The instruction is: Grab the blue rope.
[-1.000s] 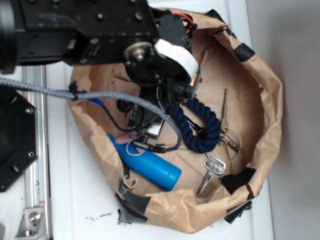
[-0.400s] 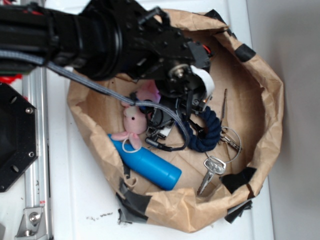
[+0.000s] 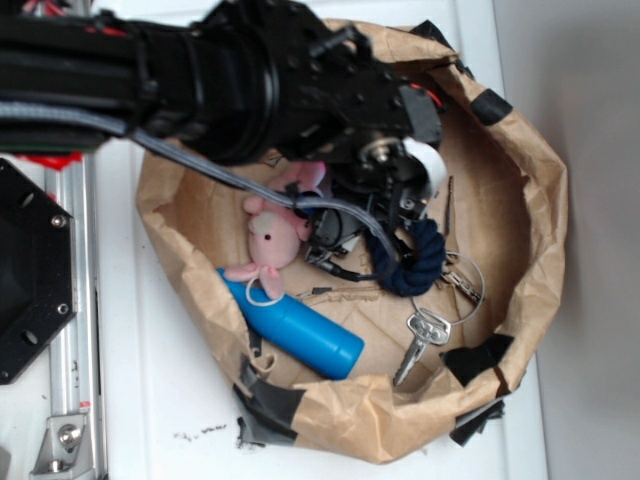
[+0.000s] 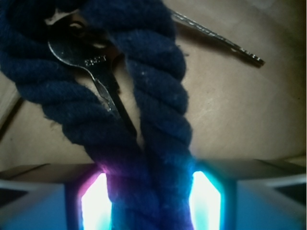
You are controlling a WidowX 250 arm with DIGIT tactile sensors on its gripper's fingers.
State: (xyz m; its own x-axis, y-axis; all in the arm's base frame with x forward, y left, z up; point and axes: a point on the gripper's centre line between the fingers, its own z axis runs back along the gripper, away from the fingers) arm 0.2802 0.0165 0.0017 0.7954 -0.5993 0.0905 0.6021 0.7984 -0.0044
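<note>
The blue rope is a dark navy twisted loop lying in the right half of the brown paper bag. The black arm covers its upper part. In the wrist view the rope fills the left and middle of the frame, and its two strands run side by side down between my glowing pads. They are pressed together there and fill the gap from pad to pad. My gripper is shut on the rope. From outside, the gripper sits low in the bag, mostly hidden by the wrist.
Keys on rings lie beside and under the rope; one key shows through the loop. A bright blue bottle and a pink plush bunny lie to the left. A grey braided cable crosses the bag.
The arm has swung right and down into the bag, uncovering the pink bunny. The rope's visible loop has become shorter and bunched under the gripper.
</note>
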